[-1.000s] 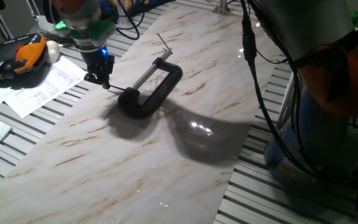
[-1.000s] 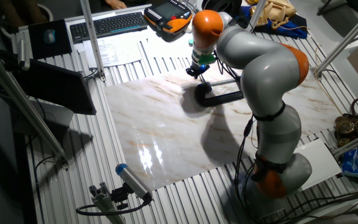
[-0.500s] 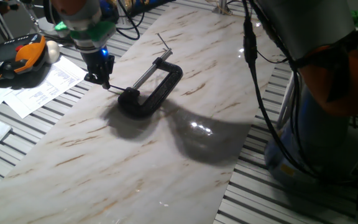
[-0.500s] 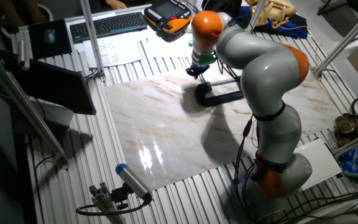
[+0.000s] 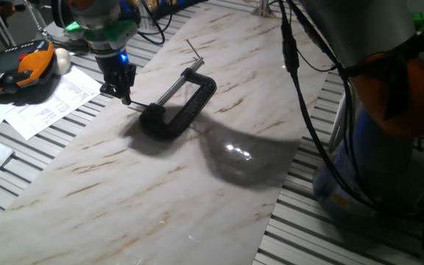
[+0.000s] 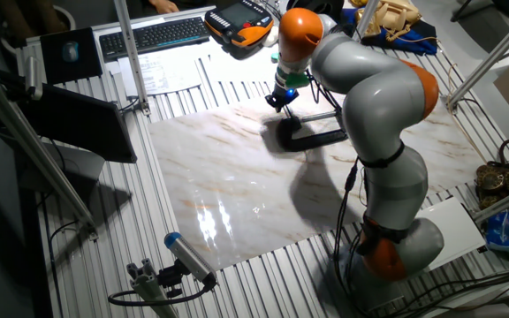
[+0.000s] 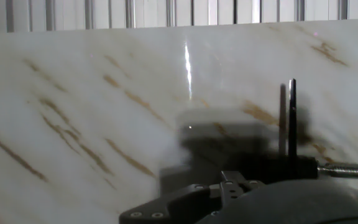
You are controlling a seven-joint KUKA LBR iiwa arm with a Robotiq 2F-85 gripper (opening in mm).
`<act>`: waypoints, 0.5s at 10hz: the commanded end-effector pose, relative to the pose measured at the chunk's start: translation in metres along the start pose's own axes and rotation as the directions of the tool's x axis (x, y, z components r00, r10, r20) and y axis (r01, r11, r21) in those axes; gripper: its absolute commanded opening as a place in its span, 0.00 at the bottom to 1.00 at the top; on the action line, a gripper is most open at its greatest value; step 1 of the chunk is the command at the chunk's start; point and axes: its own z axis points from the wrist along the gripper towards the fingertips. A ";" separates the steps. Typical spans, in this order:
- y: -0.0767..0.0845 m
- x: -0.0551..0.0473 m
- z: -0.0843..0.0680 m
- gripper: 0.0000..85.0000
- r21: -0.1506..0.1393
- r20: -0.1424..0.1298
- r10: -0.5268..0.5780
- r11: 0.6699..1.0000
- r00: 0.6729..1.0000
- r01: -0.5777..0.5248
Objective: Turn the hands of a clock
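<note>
The clock is a black C-clamp [image 5: 190, 107] lying flat on the marble slab [image 5: 197, 191], also in the other fixed view [image 6: 312, 139]. Its silver threaded rod [image 5: 175, 88] runs across the jaw. The hands are a thin dark cross-pin [image 5: 137, 106] at the rod's near-left end. In the hand view the pin [image 7: 292, 124] stands upright where the rod [image 7: 350, 168] ends. My gripper [image 5: 124, 97] points down just left of the pin, its tips at the pin's outer end. It looks shut and empty. It also shows in the other fixed view [image 6: 277, 102]. Contact with the pin cannot be told.
An orange-and-black tool [image 5: 28, 66] and papers [image 5: 50, 103] lie left of the slab. A keyboard [image 6: 153, 34] is behind them. A black cable [image 5: 300, 88] hangs over the slab's right side beside the arm's base [image 5: 389, 110]. Slatted table surrounds the slab.
The arm's wrist has swung a little to the right in the other fixed view. The gripper tip stays by the pin. The clamp has not visibly moved.
</note>
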 end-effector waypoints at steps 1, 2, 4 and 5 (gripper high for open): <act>-0.002 0.007 -0.006 0.00 -0.002 0.007 -0.008 1.000 1.000 0.008; -0.002 0.012 -0.010 0.00 -0.003 0.012 -0.011 1.000 1.000 0.011; 0.005 0.027 -0.013 0.00 0.016 0.053 -0.004 1.000 0.999 0.003; 0.007 0.035 -0.015 0.00 0.007 0.082 -0.008 1.000 0.997 0.007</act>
